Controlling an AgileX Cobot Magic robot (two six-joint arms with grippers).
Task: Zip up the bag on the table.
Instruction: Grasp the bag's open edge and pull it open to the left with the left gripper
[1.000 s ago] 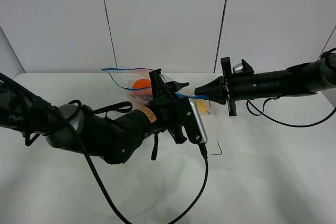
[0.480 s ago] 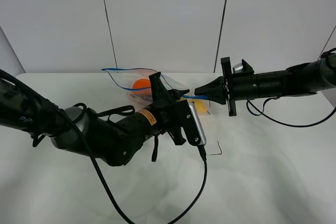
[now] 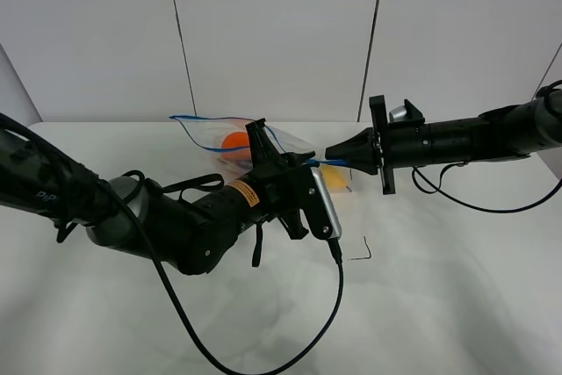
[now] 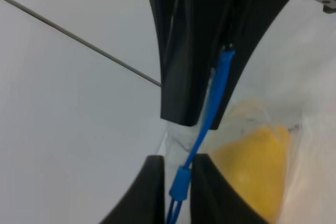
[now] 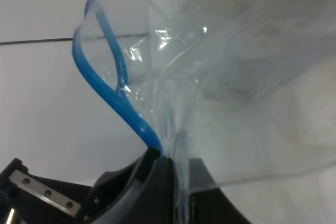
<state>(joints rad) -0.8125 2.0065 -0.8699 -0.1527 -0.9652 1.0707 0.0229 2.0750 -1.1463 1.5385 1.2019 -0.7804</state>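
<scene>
One clear, crinkly plastic zip bag is sitting at the far middle of the white matte surface, with an orange fruit and a yellow fruit showing through. Its blue zipper strip is stretching between the grippers. The left gripper fingers are pinching it narrowly; the right gripper fingers are clamping its end.

The bag — clear, crinkly plastic w/ a blue zipper strip along its top edge — is seen at the far middle of the table, top edge held up. Its mouth is spread open at the left; toward the right the strip is run together as one line. An orange & a yellow fruit are seen inside. Table: white, matte.
</scene>
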